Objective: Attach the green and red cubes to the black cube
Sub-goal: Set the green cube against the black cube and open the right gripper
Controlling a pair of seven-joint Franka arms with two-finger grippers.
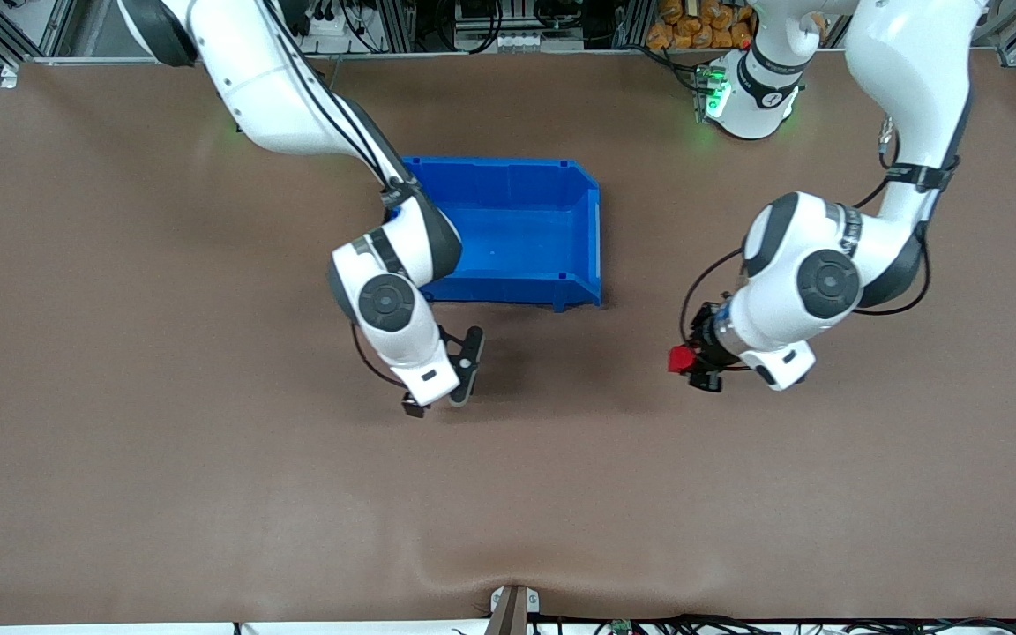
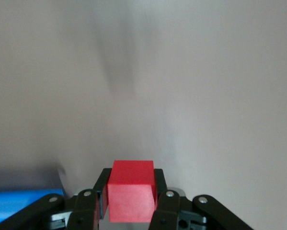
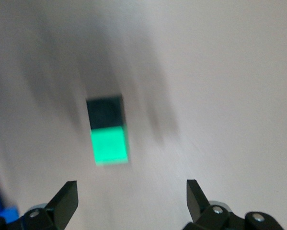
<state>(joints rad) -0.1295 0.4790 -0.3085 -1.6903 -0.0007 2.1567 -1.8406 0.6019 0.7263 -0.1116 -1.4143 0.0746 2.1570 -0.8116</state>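
Left gripper (image 1: 691, 360) clamped on the small bright red cube (image 2: 131, 196) above the brown table (image 1: 120, 441), right gripper (image 3: 132, 197) spread apart over the touching matte black cube (image 3: 105, 111) and bright green cube (image 3: 109, 145), near the blue plastic bin (image 1: 517, 229)

Your front camera looks down from high across the table (image 1: 120, 494), facing both arm bases along the frame's top. Each wrist camera looks close along its own fingers at the tabletop. Both the front and left wrist views share the blue bin (image 1: 517, 225), lower left in the left wrist view.
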